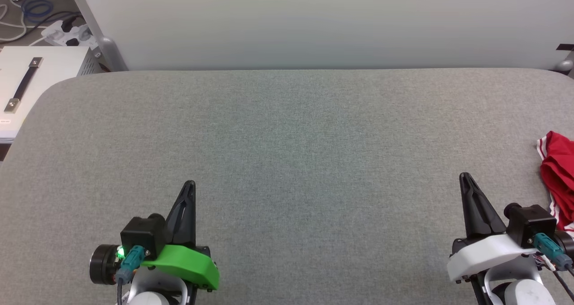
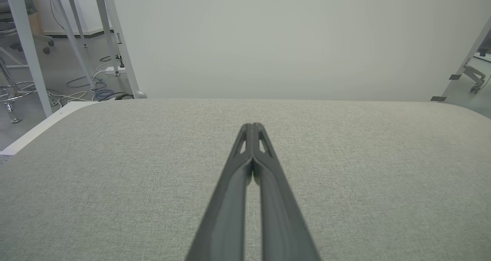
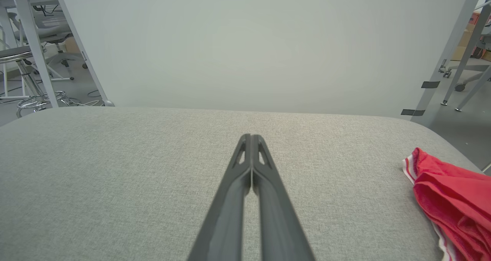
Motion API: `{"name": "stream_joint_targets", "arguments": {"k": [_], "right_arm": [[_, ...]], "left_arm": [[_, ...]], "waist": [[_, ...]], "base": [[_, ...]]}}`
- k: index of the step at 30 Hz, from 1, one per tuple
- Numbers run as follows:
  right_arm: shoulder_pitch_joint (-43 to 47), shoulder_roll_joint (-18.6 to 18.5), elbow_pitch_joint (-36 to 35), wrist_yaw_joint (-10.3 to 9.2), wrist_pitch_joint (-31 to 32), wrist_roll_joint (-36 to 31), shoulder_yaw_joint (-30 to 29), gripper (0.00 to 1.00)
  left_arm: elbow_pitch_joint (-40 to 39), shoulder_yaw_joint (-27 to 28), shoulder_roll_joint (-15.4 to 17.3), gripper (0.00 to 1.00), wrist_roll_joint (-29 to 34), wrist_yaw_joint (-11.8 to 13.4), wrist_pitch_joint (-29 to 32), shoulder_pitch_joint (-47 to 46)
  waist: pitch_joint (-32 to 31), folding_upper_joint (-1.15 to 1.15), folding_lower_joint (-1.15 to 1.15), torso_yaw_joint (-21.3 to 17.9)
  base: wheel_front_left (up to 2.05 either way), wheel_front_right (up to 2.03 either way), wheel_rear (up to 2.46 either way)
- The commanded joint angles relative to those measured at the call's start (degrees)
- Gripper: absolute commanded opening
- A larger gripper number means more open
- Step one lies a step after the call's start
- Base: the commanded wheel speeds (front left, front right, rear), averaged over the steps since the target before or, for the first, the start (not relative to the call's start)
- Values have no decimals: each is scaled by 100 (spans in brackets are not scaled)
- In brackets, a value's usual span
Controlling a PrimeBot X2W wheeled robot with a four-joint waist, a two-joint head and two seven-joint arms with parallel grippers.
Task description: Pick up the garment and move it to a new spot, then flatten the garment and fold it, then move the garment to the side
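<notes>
At the lower left of the head view, our left end effector [image 1: 190,186] sits over the grey surface [image 1: 296,152], fingers pressed together and holding nothing. At lower right, our right end effector [image 1: 465,178] is likewise closed and empty. The garment [image 1: 559,170] lies bunched at the frame's right edge, near that arm, so we judge the right arm is better placed to reach it.

The garment [image 1: 558,175] is cut off by the right edge, its lettering hidden.
</notes>
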Motion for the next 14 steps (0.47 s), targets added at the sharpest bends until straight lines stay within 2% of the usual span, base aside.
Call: {"name": "stream_joint_targets", "arguments": {"k": [1, 14], "right_arm": [[49, 29, -44, -3, 47, -72, 22, 0], [65, 41, -82, -4, 196, -148, 45, 0]], "left_arm": [[-44, 35, -14, 0, 81, 33, 29, -1], [-84, 90, -18, 0, 202, 108, 180, -2]], "waist": [[-5, 0, 0, -2], [-54, 0, 0, -22]], "base": [[0, 0, 0], [0, 0, 0]]}}
